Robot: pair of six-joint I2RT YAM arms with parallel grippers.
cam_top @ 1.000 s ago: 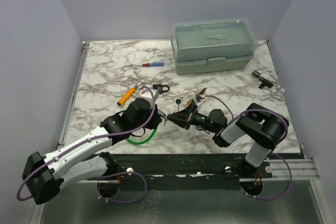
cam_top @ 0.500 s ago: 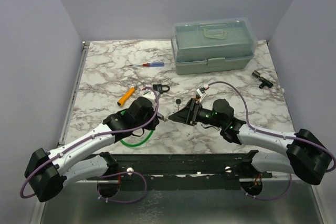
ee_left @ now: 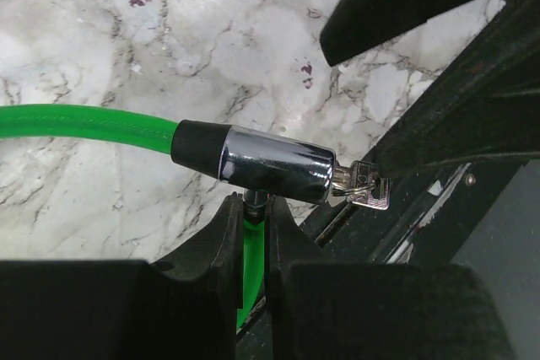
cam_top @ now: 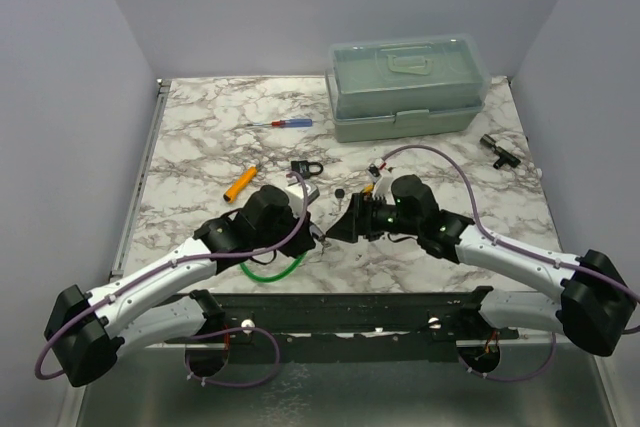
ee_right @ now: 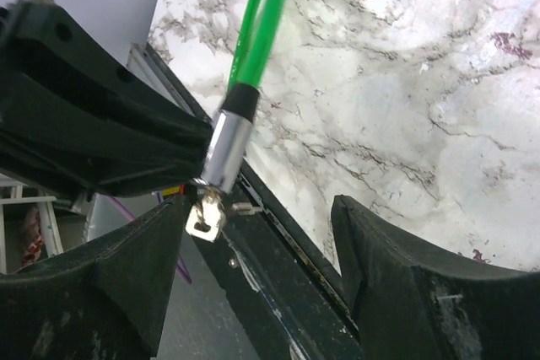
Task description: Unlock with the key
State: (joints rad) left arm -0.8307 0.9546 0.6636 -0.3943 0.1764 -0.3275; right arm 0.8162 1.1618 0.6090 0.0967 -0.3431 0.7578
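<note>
**Cable lock presented above the table, key seated, not yet gripped**

1. Left gripper (ee_left: 253, 212): fingers pinched narrow on the cable lock (ee_left: 274, 164), at the green stem just under the chrome barrel. The barrel lies level with its keyed end turned toward the other arm, seemingly to steady it for a turn.
2. The key (ee_left: 369, 194): small and silver, its blade in the end of the barrel and its head sticking out above the table.
3. Right gripper (ee_right: 257, 212): fingers spread wide, one on each side of the key and touching neither it nor the barrel. Judged a stance for closing on the key head.
4. Green cable (ee_left: 84, 128): loops away from the barrel across the marble table (cam_top: 200, 137).
5. Mid-table: black padlock (cam_top: 307, 168); small dark round item (cam_top: 341, 193) beside it, too small to identify; yellow-handled tool (cam_top: 241, 183).
6. Farther: screwdriver (cam_top: 285, 123).
7. Far edge: pale green toolbox (cam_top: 408, 87), lid closed.
</note>
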